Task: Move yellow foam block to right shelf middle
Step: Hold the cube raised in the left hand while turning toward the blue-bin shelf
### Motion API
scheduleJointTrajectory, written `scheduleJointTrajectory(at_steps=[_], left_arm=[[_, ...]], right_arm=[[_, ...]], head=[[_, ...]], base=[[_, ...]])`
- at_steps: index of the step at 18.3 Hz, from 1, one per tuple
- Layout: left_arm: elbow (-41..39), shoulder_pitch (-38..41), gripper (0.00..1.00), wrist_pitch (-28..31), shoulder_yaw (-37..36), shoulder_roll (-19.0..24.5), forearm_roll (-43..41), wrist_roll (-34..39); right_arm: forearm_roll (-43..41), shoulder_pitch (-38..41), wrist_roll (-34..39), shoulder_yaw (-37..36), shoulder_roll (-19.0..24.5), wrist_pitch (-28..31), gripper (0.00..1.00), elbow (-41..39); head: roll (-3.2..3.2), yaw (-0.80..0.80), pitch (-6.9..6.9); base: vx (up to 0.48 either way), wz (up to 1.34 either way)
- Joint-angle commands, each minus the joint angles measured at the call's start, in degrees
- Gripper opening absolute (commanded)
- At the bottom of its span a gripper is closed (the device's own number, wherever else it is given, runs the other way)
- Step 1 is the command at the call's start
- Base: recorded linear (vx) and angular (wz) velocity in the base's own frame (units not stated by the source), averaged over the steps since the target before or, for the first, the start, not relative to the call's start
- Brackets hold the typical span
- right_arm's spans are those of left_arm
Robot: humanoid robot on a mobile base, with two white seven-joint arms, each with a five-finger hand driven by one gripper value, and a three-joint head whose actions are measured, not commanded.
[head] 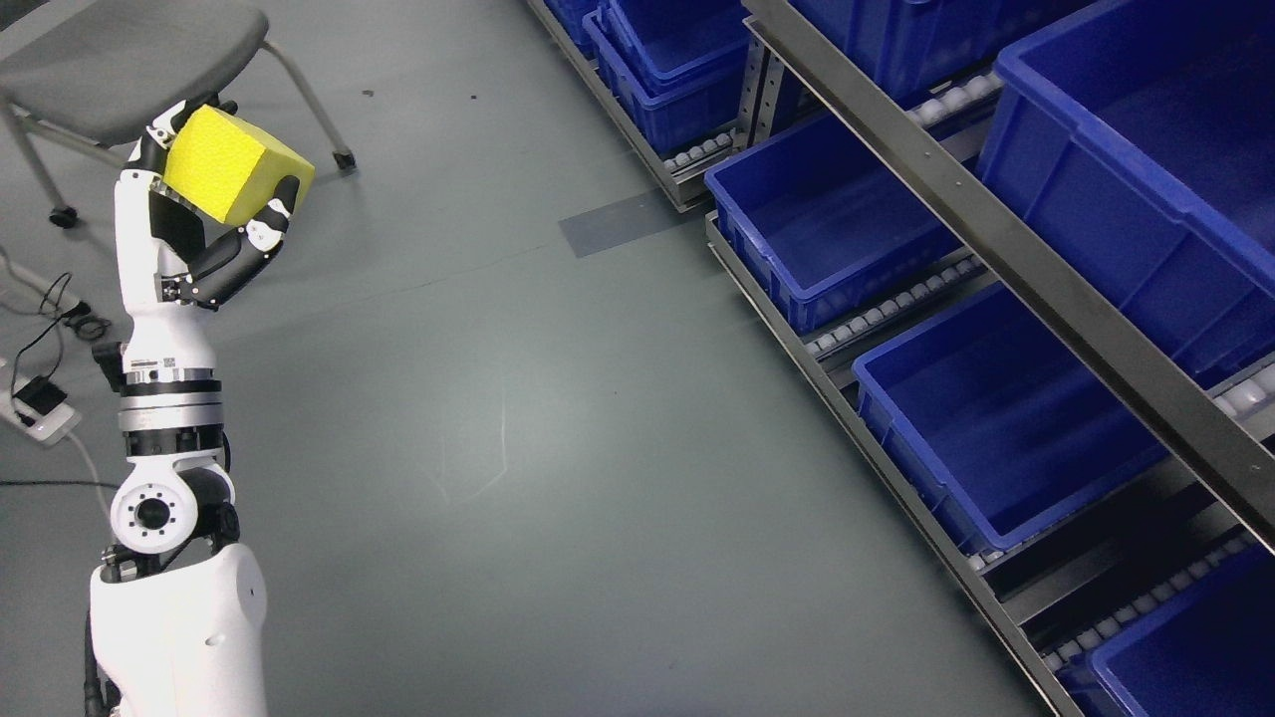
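The yellow foam block (235, 165) is sitting high at the left, well apart from the shelf (1006, 249) of blue bins (996, 428). The left hand (204, 224) is clasping it, fingers wrapping opposite faces. It is probably light, soft and squashable, so gripping flat sides gently should be serving best.

My one view comes from my head, looking steeply down at the grey floor (518, 428). My left arm (169, 398) rises close at the lower left; the shelf (1046, 269) of blue bins runs along the right.
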Motion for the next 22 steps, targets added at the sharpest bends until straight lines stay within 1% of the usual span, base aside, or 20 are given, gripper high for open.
scheduleJointTrajectory(at_steps=[1, 7, 12, 13, 16, 19, 21, 22], left_arm=[[-0.13, -0.03, 0.44, -0.04, -0.34, 1.0, 1.23, -0.03], [-0.22, 0.06, 0.44, -0.12, -0.52, 1.0, 1.14, -0.12], [-1.8, 0.85, 0.44, -0.3, -2.8, 1.0, 1.23, -0.12], [-2.5, 0.85, 0.44, -0.3, -3.41, 1.0, 1.23, -0.12], [-5.4, 0.68, 0.44, -0.39, -8.77, 1.0, 1.49, -0.12], [-7.42, -1.69, 0.43, 0.23, -12.73, 1.0, 1.49, -0.03], [-7.69, -5.28, 0.42, 1.71, -13.97, 1.0, 1.49, 0.23], [-7.69, -8.17, 0.42, 3.46, -13.97, 1.0, 1.49, 0.4]], right_arm=[[0.0, -0.07, 0.03, 0.0, -1.0, -0.01, 1.0, -1.0], [0.0, -0.16, 0.03, 0.0, -1.0, -0.01, 1.0, -1.0], [0.0, -0.08, 0.03, 0.0, -1.0, -0.01, 1.0, -1.0], [0.0, -0.16, 0.03, 0.0, -1.0, -0.01, 1.0, -1.0], [0.0, -0.16, 0.03, 0.0, -1.0, -0.01, 1.0, -1.0], [-0.09, -0.08, 0.03, 0.0, -1.0, -0.01, 1.0, -1.0], [0.0, -0.16, 0.03, 0.0, -1.0, -0.01, 1.0, -1.0], [-0.09, -0.08, 0.03, 0.0, -1.0, -0.01, 1.0, -1.0]], head=[[0.0, 0.0, 0.0], [0.0, 0.0, 0.0], [0.0, 0.0, 0.0], [0.0, 0.0, 0.0], [0.0, 0.0, 0.0], [0.0, 0.0, 0.0], [0.0, 0.0, 0.0], [0.0, 0.0, 0.0]], base=[[0.269, -0.31], [0.27, -0.65], [0.225, -0.84], [0.183, -0.76], [0.125, -0.82], [0.063, -0.6], [0.032, -0.46], [0.019, -0.39]])
